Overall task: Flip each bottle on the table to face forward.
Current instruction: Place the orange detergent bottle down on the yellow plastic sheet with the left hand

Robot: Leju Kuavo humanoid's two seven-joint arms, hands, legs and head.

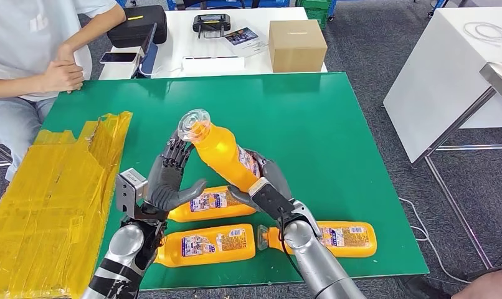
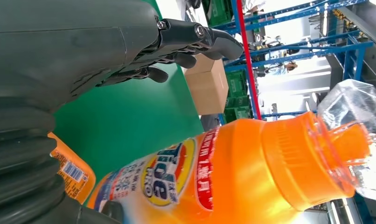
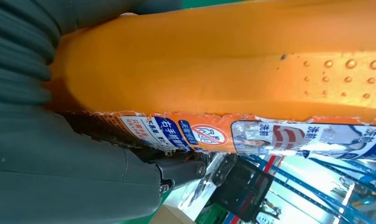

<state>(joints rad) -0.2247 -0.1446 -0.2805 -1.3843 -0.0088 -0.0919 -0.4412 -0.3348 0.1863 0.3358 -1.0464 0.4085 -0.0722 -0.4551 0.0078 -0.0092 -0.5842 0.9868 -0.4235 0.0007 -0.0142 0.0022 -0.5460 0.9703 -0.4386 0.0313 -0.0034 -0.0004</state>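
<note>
My right hand (image 1: 267, 187) grips an orange detergent bottle (image 1: 220, 149) around its lower body and holds it tilted above the green table (image 1: 323, 124), its clear cap (image 1: 194, 123) pointing up and to the left. In the right wrist view the bottle (image 3: 233, 60) lies against my right hand (image 3: 69, 182). My left hand (image 1: 170, 177) stands open just left of the bottle's neck, fingers raised. The left wrist view shows the fingers (image 2: 195, 37) stretched out, apart from the bottle (image 2: 233, 177). Three more orange bottles lie flat: one (image 1: 214, 202) under the hands, one (image 1: 205, 244) near the front edge, one (image 1: 342, 238) at the front right.
A yellow taped box (image 1: 49, 199) covers the table's left side. A person (image 1: 30, 56) sits at the far left corner with hands near the edge. Behind stands a white table with a cardboard box (image 1: 296, 45). Another white table (image 1: 448, 68) stands to the right.
</note>
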